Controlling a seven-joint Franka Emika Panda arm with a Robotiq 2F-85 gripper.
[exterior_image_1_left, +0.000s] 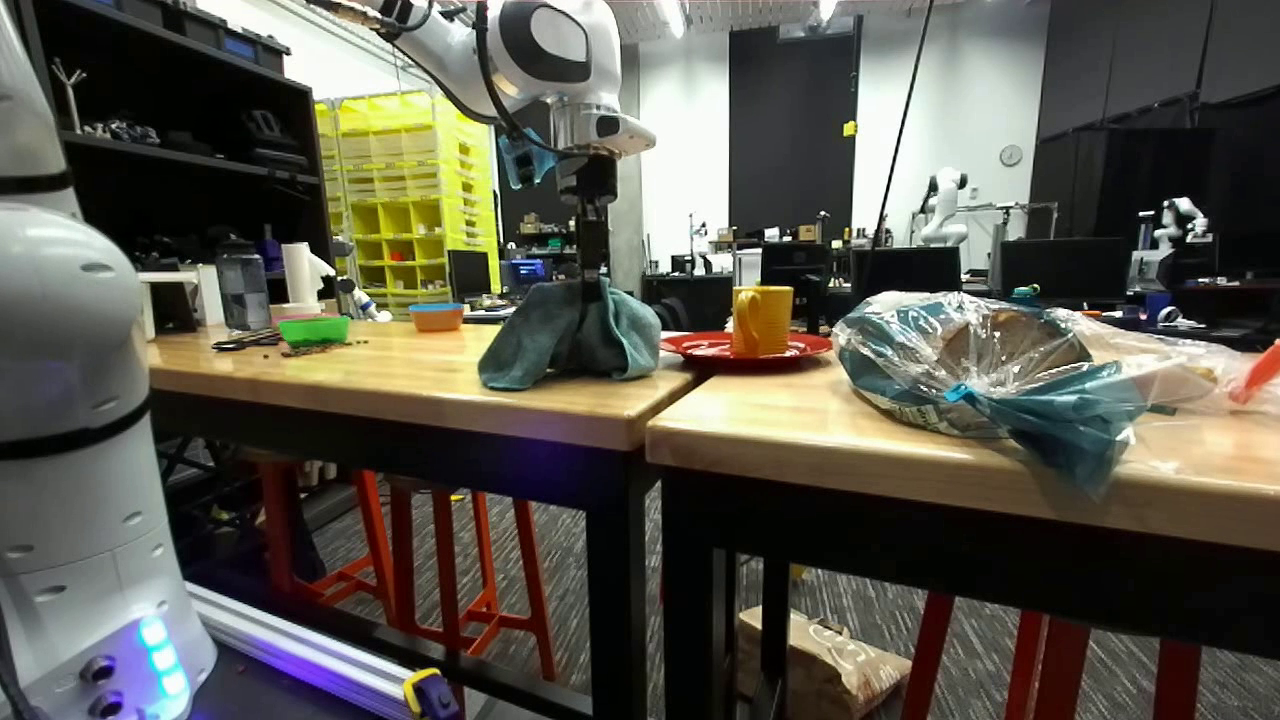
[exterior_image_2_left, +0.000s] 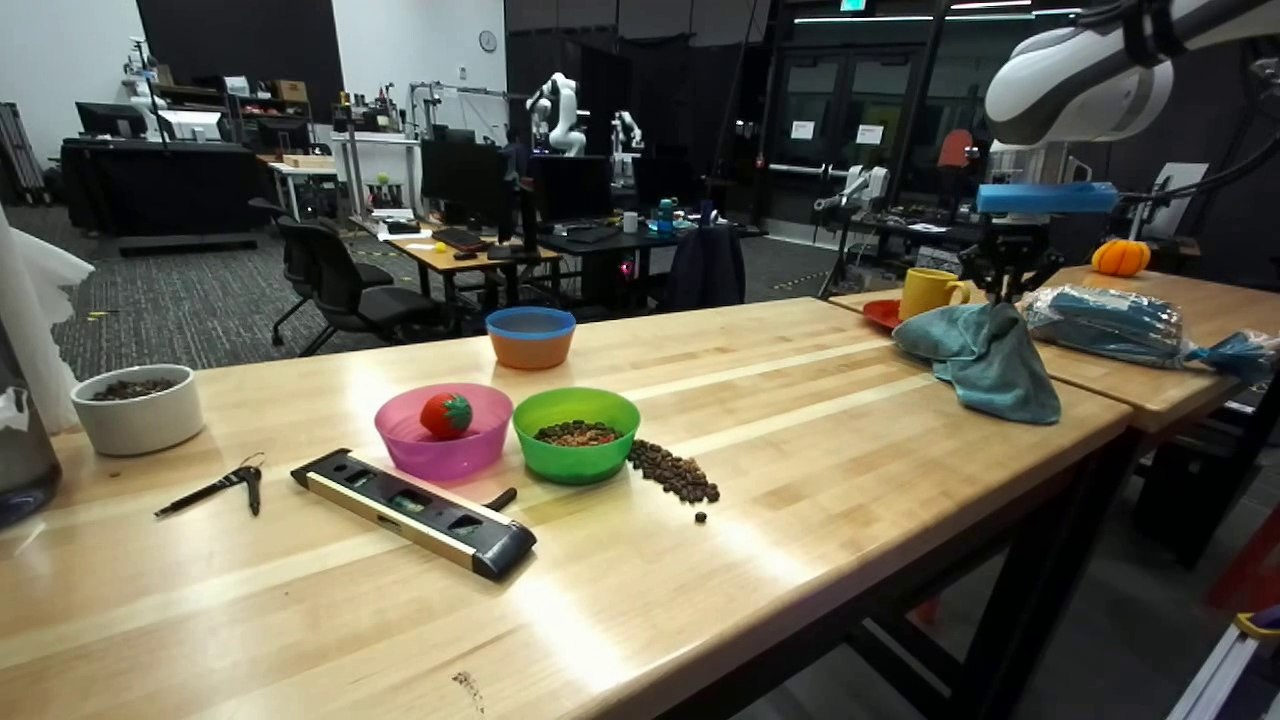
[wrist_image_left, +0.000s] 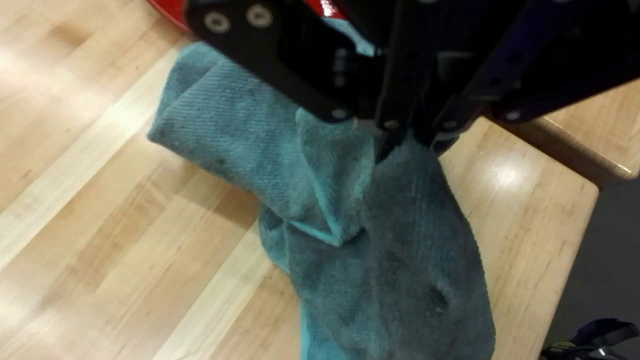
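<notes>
In an exterior view, the claw (exterior_image_1_left: 591, 290) points straight down, pinching the raised top of a teal cloth (exterior_image_1_left: 540, 340) whose folds slope either side to the counter (exterior_image_1_left: 420, 355). In an exterior view, the cloth (exterior_image_2_left: 985, 360) lies directly under the claw, near a yellow mug (exterior_image_2_left: 926, 294) on a red plate (exterior_image_2_left: 882, 314). In the wrist view, the cloth's long axis runs from upper left to lower right, most of it below and left of the claw.

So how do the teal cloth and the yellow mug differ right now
The teal cloth is limp and folded; the yellow mug looks rigid and roughly cylindrical. The end effector pinches the teal cloth, while the yellow mug stands upright on the red plate.
</notes>
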